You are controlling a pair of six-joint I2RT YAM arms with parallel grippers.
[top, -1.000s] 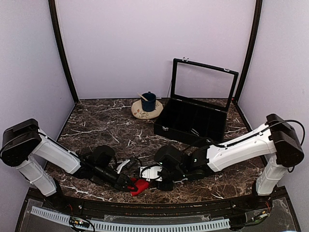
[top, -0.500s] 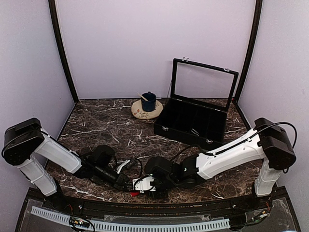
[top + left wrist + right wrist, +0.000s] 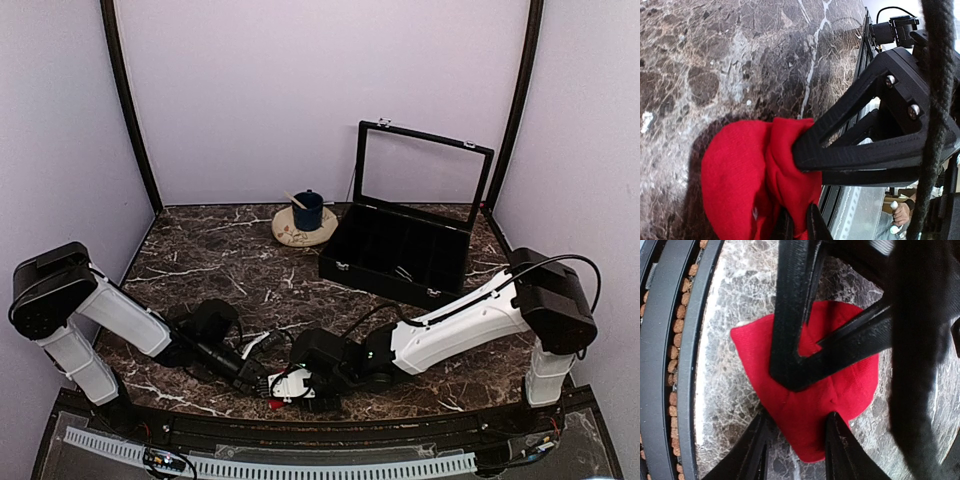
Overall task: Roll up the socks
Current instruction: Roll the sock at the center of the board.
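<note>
**HANDLING THE RED SOCK: MATERIAL AND GRIP POINTS**

**Location.** We find the red sock (image 3: pixel 805 390) lying on the marble table (image 3: pixel 220 260) at its near edge, between the two arms' tools. We cannot pick out the black sock in any view.

**Tool state.** The left gripper (image 3: pixel 802 157) is clenched on a gathered fold of the red fabric, and the cloth bunches and creases around the closed jaws. The right gripper (image 3: pixel 799 427) stands with its jaws apart, straddling the narrow end of the sock (bare marble shows beside the cloth inside the gap). We therefore judge that it grasps nothing.

**Handling.** We treat the sock as light, soft and wholly limp. It keeps no shape of its own and folds wherever it is pinched. It is likely to drag on the stone rather than slide cleanly. It is not fragile, so a firm pinch does no harm.

**Where to take hold.** We recommend closing on the narrow end through all layers, close to the table, while the opposite tool anchors the bunched part. A shallow bite at the very edge risks slipping off.
</note>
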